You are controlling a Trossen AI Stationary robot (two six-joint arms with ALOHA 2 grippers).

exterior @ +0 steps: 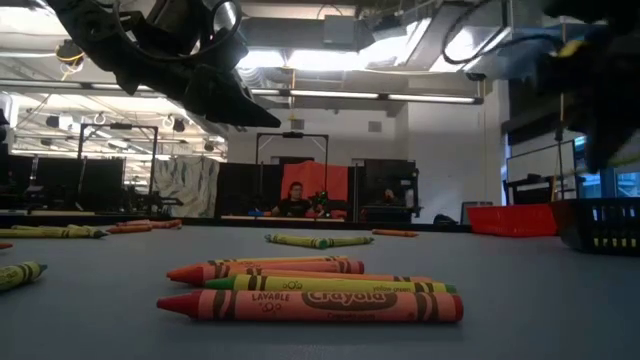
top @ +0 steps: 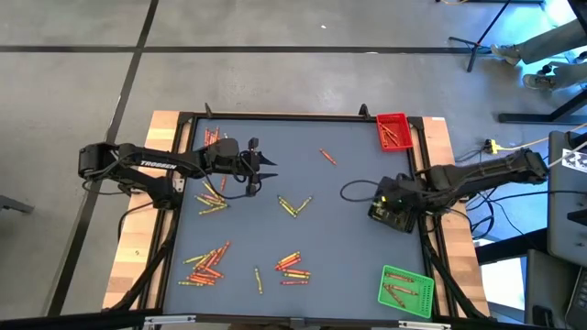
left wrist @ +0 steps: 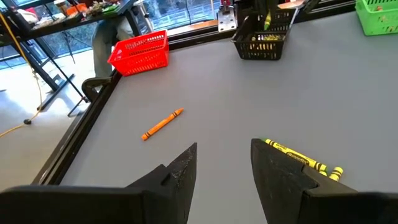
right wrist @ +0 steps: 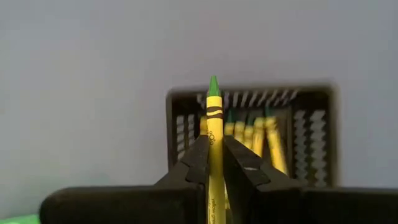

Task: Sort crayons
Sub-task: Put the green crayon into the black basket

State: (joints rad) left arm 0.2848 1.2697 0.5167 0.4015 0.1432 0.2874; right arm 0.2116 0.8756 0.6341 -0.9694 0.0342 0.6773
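Observation:
Red, orange and yellow crayons lie scattered on the grey table, in clusters at the left (top: pixel 213 197), the near left (top: pixel 206 266) and the near middle (top: pixel 292 266). My right gripper (right wrist: pixel 214 146) hangs over the black tray (right wrist: pixel 249 130) at the table's right and is shut on a yellow crayon with a green tip (right wrist: pixel 214 106). Several yellow crayons lie in that tray. My left gripper (left wrist: pixel 224 155) is open above the table's far left, touching nothing. An orange crayon (left wrist: pixel 161 124) and yellow crayons (left wrist: pixel 305 162) lie beyond it. My right gripper pinches the yellow crayon's wrapped shaft (right wrist: pixel 214 134) between its two fingers. The crayon lies along the fingers, and its green tip (right wrist: pixel 214 86) sticks out past the fingertips. The fingers point steeply down from above. The crayon is lifted clear, over the black tray.
A red tray (top: pixel 394 131) with crayons stands at the far right corner, and a green tray (top: pixel 405 291) at the near right corner. A lone orange crayon (top: pixel 327 157) lies far middle. A raised black frame (top: pixel 275 117) rims the table. Cables trail along the right side.

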